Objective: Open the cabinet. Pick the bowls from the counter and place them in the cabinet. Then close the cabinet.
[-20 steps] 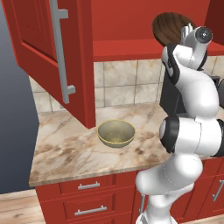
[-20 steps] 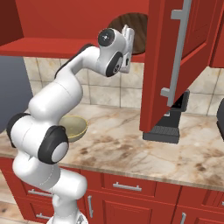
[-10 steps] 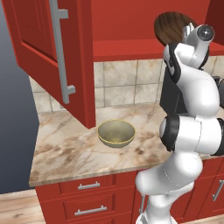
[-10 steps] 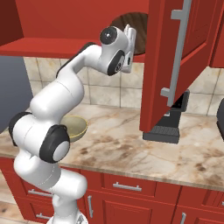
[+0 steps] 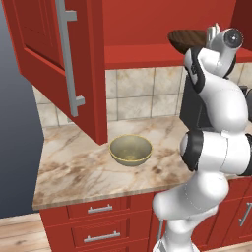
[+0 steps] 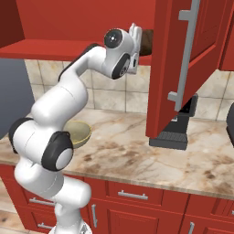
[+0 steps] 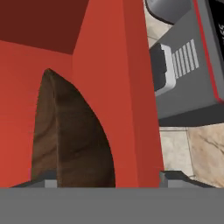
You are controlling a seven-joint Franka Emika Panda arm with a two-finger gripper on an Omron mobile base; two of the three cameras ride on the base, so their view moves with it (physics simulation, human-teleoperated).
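Observation:
The cabinet (image 5: 142, 50) stands open, its doors (image 6: 170, 68) swung out to both sides. The dark brown bowl (image 5: 186, 39) rests on the cabinet's bottom shelf, seen also behind the hand (image 6: 146, 42). My gripper (image 5: 213, 33) is up at that shelf, right beside this bowl. In the hand view the gripper (image 7: 109, 178) is open, its fingertips (image 7: 43, 180) wide apart, with the brown bowl (image 7: 70, 135) rising just inside the left one. The olive-tan bowl (image 5: 130, 150) sits on the counter (image 5: 83, 174) below, partly behind my arm (image 6: 81, 132).
A dark grey appliance (image 6: 177, 130) stands on the counter (image 6: 137, 155) under the right door, by the tiled wall. The left door's long silver handle (image 5: 66, 54) hangs over the counter's left end. Red drawers (image 5: 101, 209) run below the slab.
The jaws have parted from the dark brown bowl, which stays on the shelf. The arm and the olive-tan bowl have hardly moved.

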